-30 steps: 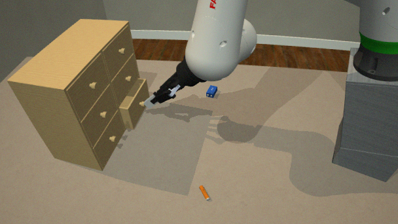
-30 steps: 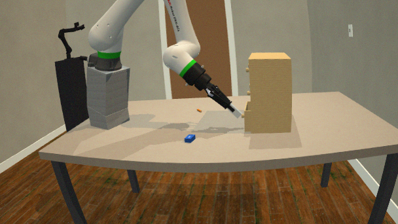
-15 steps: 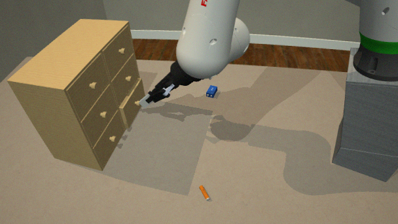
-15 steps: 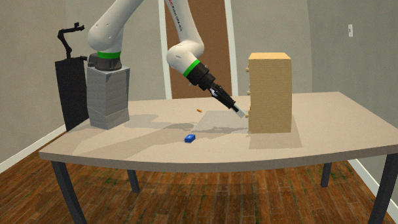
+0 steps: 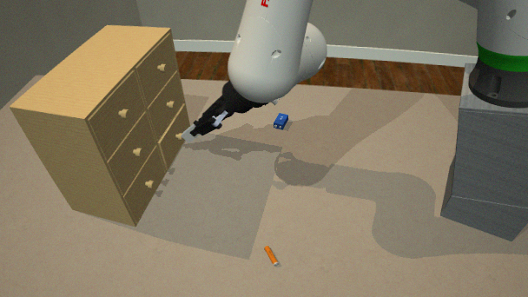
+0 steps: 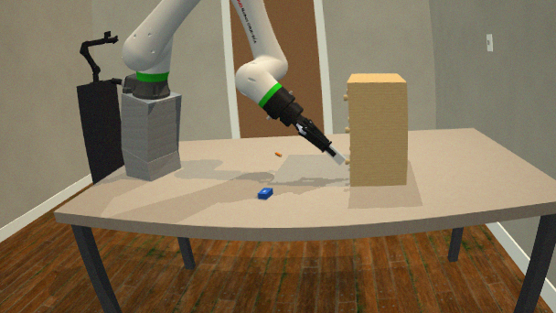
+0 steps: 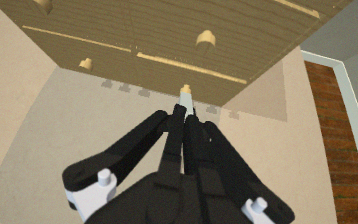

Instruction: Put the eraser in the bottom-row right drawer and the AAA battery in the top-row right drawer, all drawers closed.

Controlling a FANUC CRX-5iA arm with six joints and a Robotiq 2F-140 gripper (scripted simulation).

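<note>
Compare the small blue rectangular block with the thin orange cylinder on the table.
The small blue rectangular block is boxy and squat; the thin orange cylinder is slim and round. The block lies close to the shut gripper; the cylinder lies far from it. Both rest loose on the beige table, outside the wooden chest.
</note>
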